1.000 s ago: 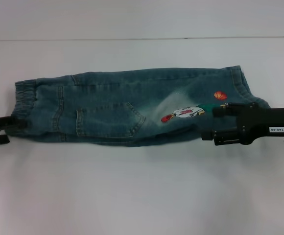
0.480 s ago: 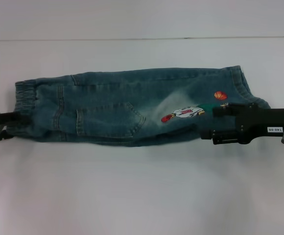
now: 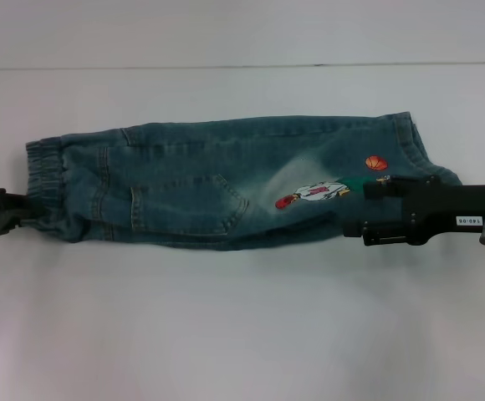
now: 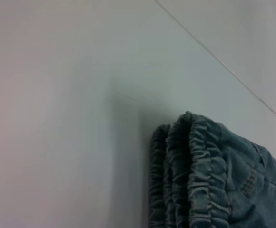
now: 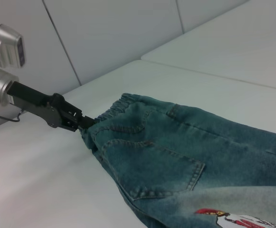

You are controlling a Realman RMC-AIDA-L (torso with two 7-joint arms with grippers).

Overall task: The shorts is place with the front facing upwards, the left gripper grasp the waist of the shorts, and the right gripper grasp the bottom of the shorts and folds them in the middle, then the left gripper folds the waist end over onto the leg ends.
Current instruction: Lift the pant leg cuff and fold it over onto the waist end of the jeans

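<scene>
Both grippers are at the folded shorts (image 3: 226, 184) mid-tabletop: left gripper (image 3: 12, 213) clamps the waistband, right gripper (image 3: 376, 209) hovers open over the leg ends. I'd lift the waist high, carrying it squarely over.

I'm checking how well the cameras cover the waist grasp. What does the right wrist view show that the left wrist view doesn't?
Only the right wrist view shows the left gripper pinching the waist end, the arm behind it, a back pocket and a cartoon patch. Only the left wrist view shows the elastic waistband edge-on, its gathered layers stacked side by side. Both show the denim shorts lying on the white table.
</scene>
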